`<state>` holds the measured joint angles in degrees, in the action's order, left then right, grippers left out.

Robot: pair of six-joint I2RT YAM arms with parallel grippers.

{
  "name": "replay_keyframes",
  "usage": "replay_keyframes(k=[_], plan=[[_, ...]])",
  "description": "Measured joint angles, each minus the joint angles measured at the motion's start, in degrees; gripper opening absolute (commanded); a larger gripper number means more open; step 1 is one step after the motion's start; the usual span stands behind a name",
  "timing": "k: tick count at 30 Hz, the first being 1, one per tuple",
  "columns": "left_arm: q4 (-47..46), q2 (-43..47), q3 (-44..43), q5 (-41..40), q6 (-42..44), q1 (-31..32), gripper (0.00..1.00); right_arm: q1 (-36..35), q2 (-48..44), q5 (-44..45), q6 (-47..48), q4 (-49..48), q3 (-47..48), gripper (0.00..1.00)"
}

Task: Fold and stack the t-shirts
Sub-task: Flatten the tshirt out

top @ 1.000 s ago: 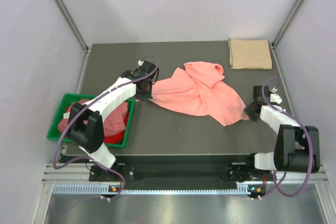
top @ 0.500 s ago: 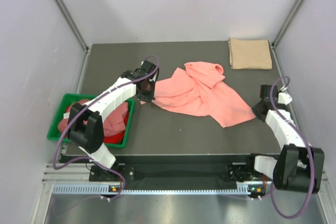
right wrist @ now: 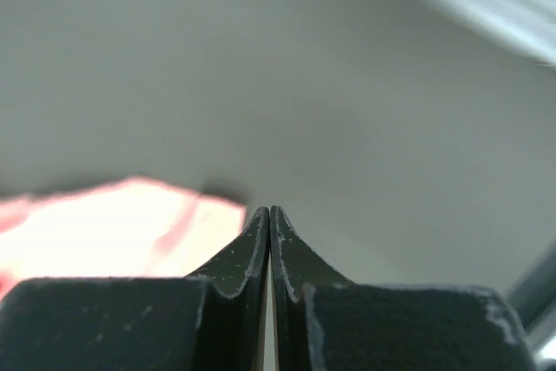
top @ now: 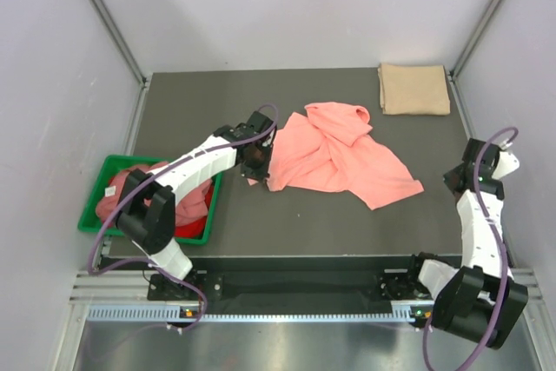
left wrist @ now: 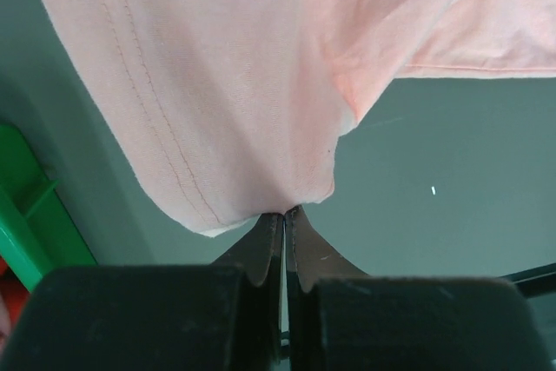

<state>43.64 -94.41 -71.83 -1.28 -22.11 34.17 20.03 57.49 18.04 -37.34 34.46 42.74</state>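
A salmon-pink t-shirt lies crumpled in the middle of the dark table. My left gripper is shut on its left hem; in the left wrist view the stitched cloth bunches out from the closed tips of that gripper. My right gripper hangs near the table's right edge, apart from the shirt's right corner. In the right wrist view this gripper is shut with nothing in it, and the shirt is a blur at lower left. A folded tan-beige t-shirt rests at the back right corner.
A green plastic bin stands on the table's left front corner with pink and red shirts heaped in it; its rim shows in the left wrist view. Grey walls close in both sides and the back.
My left gripper has carried the shirt's left hem to the right, bunching the cloth inward. My right arm has drawn back to the right, away from the shirt's corner, jaws now shut.
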Motion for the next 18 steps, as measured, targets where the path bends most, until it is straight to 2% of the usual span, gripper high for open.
replay_keyframes(k=[1, 4, 7, 18], plan=[[0.11, -0.07, 0.02, -0.17, -0.13, 0.07, 0.0, 0.02, -0.37, -2.29, 0.57, -0.57, -0.37, 0.12], [0.11, -0.15, 0.02, -1.49, -0.33, 0.07, 0.0, -0.13, 1.14, -9.27, 2.14, -2.29, -2.69, 0.3], [0.11, -0.13, 0.02, -2.54, -0.37, 0.0, 0.0, -0.15, 4.61, -12.61, 3.06, -2.08, -5.62, 0.38], [0.09, 0.04, 0.02, -2.64, -0.2, 0.0, 0.0, -0.13, 9.33, -15.8, 3.78, -6.34, -8.85, 0.41]])
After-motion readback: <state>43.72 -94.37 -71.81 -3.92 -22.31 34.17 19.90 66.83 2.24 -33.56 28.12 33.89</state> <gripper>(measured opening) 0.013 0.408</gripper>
